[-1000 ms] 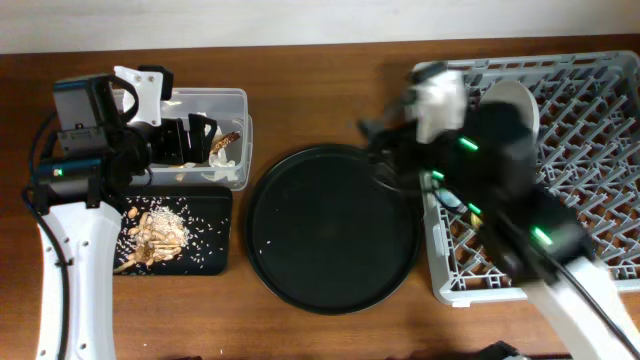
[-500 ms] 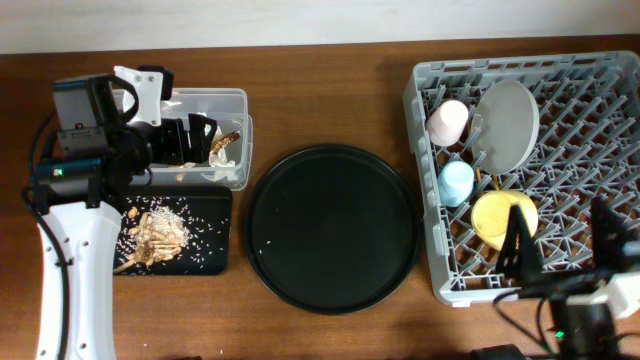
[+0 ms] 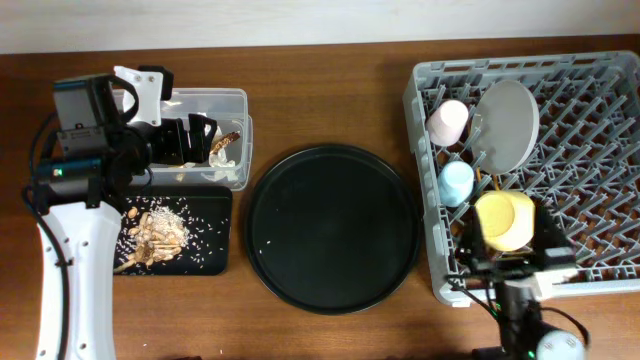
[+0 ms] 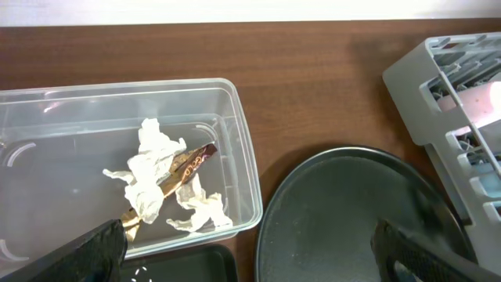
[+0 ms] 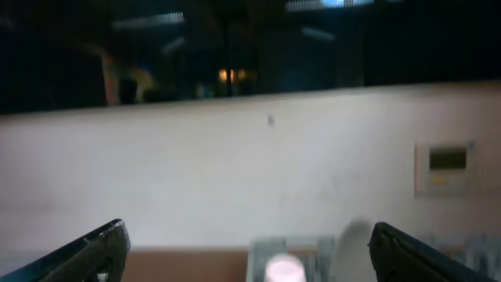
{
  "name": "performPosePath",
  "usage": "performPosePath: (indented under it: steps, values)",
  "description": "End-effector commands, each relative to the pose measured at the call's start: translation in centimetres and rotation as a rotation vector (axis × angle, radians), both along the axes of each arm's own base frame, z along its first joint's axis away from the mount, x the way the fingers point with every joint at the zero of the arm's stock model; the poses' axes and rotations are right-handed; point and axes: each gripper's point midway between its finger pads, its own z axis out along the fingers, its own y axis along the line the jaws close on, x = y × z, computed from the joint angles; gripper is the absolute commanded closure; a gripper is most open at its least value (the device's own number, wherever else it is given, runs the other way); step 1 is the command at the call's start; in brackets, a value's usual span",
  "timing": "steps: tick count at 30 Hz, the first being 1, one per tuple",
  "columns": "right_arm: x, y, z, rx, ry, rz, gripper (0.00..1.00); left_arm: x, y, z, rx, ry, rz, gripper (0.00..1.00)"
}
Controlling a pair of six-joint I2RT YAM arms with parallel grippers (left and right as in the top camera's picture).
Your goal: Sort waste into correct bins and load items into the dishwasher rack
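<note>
On the table (image 3: 330,90): one pink cup (image 3: 447,122), one blue cup (image 3: 457,183), one yellow bowl (image 3: 503,220), one plate (image 3: 507,125), one rack (image 3: 600,100), one clear box (image 3: 215,96), one round tray (image 3: 330,230), one rectangular tray (image 3: 215,250).

The left arm (image 3: 68,262) reached from the near left edge to the far left, where the left gripper (image 3: 188,140) pointed far and down with jaws spread wide and empty, while the right gripper (image 3: 515,262) sat at the near right, aimed far, jaws equally wide.
</note>
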Motion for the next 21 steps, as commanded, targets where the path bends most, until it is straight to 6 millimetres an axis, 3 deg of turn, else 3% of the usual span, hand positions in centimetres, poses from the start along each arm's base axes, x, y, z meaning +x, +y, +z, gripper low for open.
performPosePath:
  steps: [1,5,8,11,21]
  values:
    - [1.2,0.1,-4.1,0.009,0.081,0.011,0.02,0.1,0.2,0.8,0.011,-0.024,-0.003,0.01]
    - [2.1,0.2,-8.4,0.021,0.213,0.016,0.02,0.1,0.2,0.8,0.011,-0.024,-0.003,0.01]
    - [2.2,0.2,-10.0,0.018,0.275,0.015,0.02,0.1,0.2,0.8,0.011,-0.024,-0.003,0.01]
    - [2.1,0.3,-12.7,0.014,0.388,0.016,0.02,0.1,0.2,0.8,0.011,-0.024,-0.003,0.01]
    - [2.1,0.3,-12.8,0.013,0.389,0.017,0.02,0.1,0.2,0.8,0.011,-0.024,-0.003,0.01]
